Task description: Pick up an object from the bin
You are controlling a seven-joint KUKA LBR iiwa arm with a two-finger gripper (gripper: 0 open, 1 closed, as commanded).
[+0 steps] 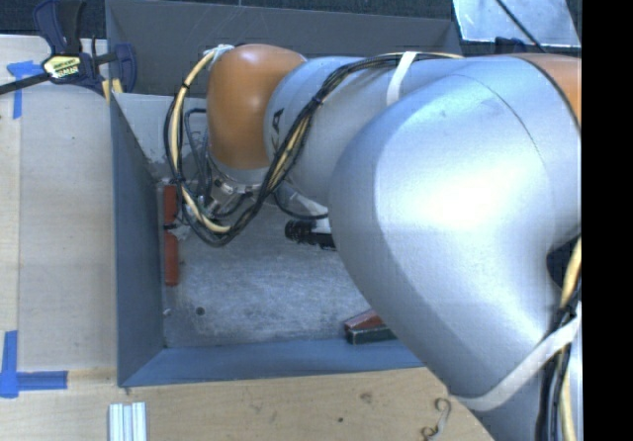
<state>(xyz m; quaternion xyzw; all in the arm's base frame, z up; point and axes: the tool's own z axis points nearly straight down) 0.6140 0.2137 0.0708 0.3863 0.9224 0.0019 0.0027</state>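
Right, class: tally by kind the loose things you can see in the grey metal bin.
Slim reddish-brown pieces, left wall: 2
Reddish-brown block, front wall: 1
Small black thing, mid-bin: 1
Total: 4 in sight

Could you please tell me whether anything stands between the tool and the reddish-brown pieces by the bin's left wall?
Nothing visible does: the tool sits right beside the reddish-brown pieces, and the black thing lies on its other side.
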